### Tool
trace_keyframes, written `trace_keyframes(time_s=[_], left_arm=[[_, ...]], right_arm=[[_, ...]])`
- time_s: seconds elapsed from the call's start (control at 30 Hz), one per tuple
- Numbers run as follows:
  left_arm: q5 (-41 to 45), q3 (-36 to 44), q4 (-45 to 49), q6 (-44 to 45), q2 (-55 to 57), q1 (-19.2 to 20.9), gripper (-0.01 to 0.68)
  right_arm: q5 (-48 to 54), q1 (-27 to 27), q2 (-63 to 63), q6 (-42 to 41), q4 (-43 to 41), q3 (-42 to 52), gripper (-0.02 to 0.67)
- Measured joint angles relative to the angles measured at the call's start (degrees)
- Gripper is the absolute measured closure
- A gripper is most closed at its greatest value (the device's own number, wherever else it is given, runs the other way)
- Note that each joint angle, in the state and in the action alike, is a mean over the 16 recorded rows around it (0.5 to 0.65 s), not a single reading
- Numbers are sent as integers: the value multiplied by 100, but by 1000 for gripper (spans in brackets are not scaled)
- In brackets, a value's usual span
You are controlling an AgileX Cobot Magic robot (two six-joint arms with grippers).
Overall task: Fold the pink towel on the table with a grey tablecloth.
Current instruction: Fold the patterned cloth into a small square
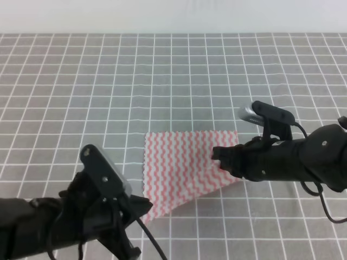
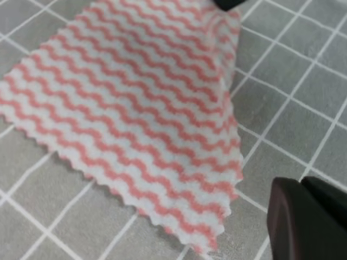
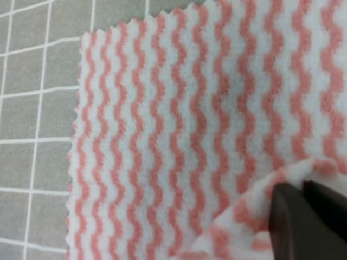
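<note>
The pink towel (image 1: 184, 168) lies on the table with a grey tablecloth (image 1: 81, 81), near the middle. Its right part is lifted, so its near edge runs diagonally. My right gripper (image 1: 218, 157) is shut on the towel's right edge. In the right wrist view a raised fold of the pink towel (image 3: 162, 135) wraps around the fingertips (image 3: 287, 222). My left gripper (image 1: 145, 207) sits just off the towel's near-left corner, its fingers together and holding nothing. The left wrist view shows the pink towel (image 2: 130, 108) to the left of those fingers (image 2: 303, 222), not touching them.
Grey gridded cloth (image 2: 303, 81) surrounds the towel on all sides. The tablecloth's far edge meets a white wall (image 1: 173, 16) at the back. Both black arms lie low over the near part of the table.
</note>
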Motion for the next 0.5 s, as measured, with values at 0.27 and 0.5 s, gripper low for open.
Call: trace_keyframes(time_s=[0.27, 0.5], left_arm=[[-274, -55, -115, 691, 234, -185, 549], [-341, -87, -287, 1691, 531, -190, 395]], right_arm=[[-61, 2, 150, -6, 0, -96, 663], [-113, 2, 175, -7, 0, -106, 663]])
